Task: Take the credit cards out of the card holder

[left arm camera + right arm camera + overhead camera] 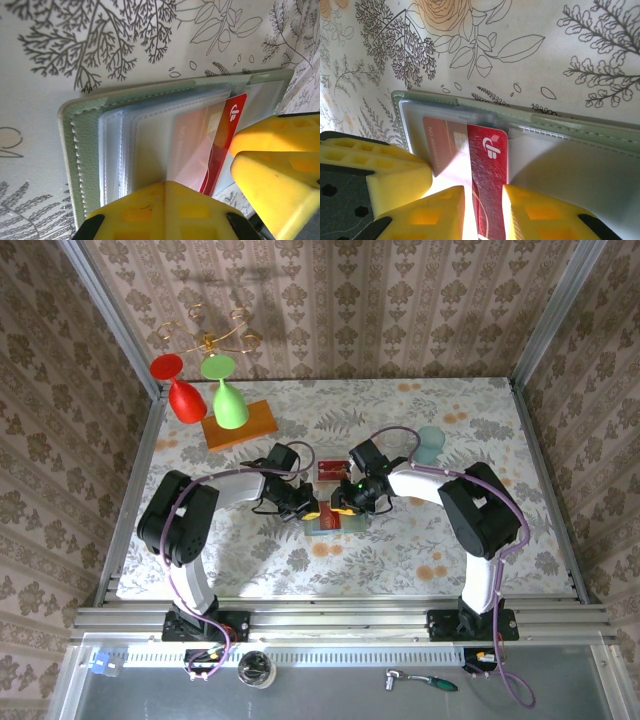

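Extraction of the thin red plastic credit card is in hand, we judge: our right gripper straddles it with open fingers while our closed left gripper pins the pale sage-green folding card holder open on the floral table, centre. Next, a straight rightward pull

Sage-green card holder lies open and flat near the middle of the table, its clear plastic sleeves fanned up. A red card with a white logo sticks partway out of one sleeve. Another red card lies flat just beyond the holder.
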### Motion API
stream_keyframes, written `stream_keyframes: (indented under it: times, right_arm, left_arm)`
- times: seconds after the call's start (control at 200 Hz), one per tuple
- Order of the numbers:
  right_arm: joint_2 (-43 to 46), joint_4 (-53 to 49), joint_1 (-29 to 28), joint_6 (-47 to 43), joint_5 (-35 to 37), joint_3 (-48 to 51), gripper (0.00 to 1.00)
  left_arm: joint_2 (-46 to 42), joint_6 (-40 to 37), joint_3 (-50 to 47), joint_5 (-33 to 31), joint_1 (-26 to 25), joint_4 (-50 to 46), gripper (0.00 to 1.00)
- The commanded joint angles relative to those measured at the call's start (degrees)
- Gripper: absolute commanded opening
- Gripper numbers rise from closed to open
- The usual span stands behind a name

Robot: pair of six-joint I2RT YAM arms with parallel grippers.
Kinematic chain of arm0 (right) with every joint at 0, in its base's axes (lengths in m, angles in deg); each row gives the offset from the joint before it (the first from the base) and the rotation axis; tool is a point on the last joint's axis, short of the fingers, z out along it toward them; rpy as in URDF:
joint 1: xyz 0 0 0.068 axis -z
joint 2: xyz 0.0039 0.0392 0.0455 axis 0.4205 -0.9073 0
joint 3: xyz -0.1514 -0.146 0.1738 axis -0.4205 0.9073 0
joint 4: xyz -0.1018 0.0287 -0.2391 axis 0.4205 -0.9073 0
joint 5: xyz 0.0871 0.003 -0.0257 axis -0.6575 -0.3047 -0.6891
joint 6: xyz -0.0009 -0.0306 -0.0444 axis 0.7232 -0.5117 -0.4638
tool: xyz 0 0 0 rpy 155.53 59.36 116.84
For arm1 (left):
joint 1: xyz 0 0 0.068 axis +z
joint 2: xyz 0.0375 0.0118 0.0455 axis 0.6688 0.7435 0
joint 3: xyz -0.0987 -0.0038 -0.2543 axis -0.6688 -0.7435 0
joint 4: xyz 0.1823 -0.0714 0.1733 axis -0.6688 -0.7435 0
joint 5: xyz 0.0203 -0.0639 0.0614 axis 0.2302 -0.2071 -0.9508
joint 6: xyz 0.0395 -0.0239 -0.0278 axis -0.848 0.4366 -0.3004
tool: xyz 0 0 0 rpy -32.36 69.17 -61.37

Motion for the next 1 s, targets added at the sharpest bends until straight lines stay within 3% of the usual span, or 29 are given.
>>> stream_keyframes:
  times: [0.0,0.99]
  right_arm:
    - [-1.7,-0.8,0.1,-0.1,-1.6,-0.2,0.29]
    - [-0.2,-1.9,0.1,-0.4,1.0,0.0,0.36]
  left_arm:
    - [1.3,-1.3,1.1,-0.8,-0.1,-2.1,0.02]
    - [0.9,-1.2,0.9,-1.0,-0.1,-1.8,0.01]
